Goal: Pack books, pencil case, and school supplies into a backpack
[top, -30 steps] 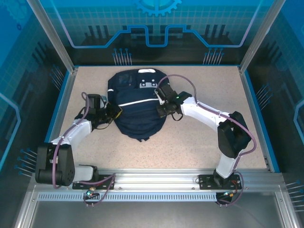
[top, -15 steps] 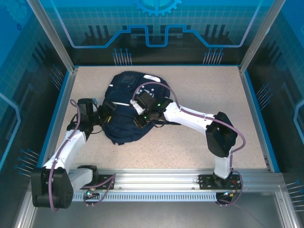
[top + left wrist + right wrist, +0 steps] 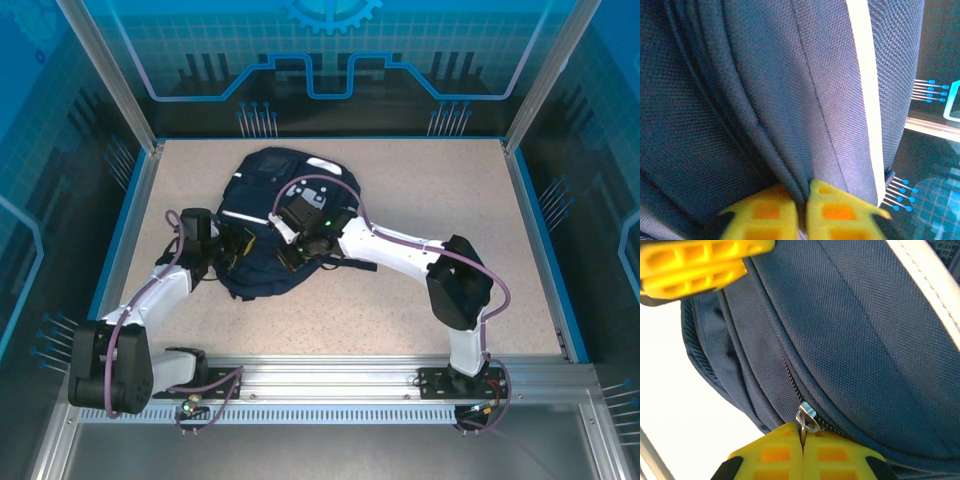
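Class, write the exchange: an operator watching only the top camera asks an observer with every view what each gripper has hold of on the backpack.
Operator: Right side first: what is held?
Observer: The right gripper is shut on the metal zipper pull.
Operator: And the other side?
Observer: The left gripper pinches a raised fold of fabric on the backpack.

Zip pull (image 3: 806, 419) is being pinched between the pressed-together yellow fingers of the right gripper (image 3: 802, 450) at the bottom edge. Navy backpack (image 3: 855, 350) is being touched top-left by the left gripper (image 3: 740, 261), and pale table (image 3: 680, 405) is being glimpsed at left.
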Action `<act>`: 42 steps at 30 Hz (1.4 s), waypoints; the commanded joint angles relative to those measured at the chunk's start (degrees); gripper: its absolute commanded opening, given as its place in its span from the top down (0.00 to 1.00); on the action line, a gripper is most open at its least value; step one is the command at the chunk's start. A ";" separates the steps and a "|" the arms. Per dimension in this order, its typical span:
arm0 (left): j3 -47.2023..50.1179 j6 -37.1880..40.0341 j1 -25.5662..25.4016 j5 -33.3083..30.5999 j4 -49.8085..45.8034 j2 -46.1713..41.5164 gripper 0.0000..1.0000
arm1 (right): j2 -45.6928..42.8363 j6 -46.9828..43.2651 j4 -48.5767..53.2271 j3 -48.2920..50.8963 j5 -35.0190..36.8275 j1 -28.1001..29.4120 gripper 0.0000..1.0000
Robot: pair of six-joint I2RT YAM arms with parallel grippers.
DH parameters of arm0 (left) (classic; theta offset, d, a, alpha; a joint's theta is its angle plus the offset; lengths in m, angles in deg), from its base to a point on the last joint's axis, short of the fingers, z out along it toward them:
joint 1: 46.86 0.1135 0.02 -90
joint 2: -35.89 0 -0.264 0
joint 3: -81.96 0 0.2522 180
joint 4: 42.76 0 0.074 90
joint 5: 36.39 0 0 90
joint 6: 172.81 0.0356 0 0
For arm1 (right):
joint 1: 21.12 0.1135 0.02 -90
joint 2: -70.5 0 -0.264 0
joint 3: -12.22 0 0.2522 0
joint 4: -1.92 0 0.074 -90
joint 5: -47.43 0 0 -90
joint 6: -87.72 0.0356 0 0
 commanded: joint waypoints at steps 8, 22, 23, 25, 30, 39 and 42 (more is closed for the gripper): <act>1.03 5.25 -1.00 -1.60 -1.11 -0.81 1.00 | -8.03 -8.14 0.66 7.91 5.89 -8.08 1.00; -3.19 13.40 -1.00 2.74 -4.95 0.06 0.81 | -5.77 3.84 3.51 -1.46 14.38 -14.63 0.67; -4.16 14.27 -1.02 2.89 -5.75 -0.34 0.65 | -7.38 3.94 2.79 -0.33 14.01 -14.87 0.60; -6.32 16.27 -1.02 2.07 -8.23 -1.55 0.40 | -12.02 4.08 0.87 2.68 13.40 -15.44 0.42; -11.47 22.19 -0.76 -5.60 -15.51 -4.60 0.16 | -23.77 3.72 -2.77 10.56 16.86 -17.53 0.17; -8.81 31.28 -0.05 -34.91 -13.76 -12.60 0.01 | -39.42 1.86 -10.59 25.28 35.81 -26.10 0.00; -4.58 36.16 0.30 -43.53 -9.27 -13.78 0.01 | -42.54 -0.36 -16.93 32.02 38.84 -30.19 0.00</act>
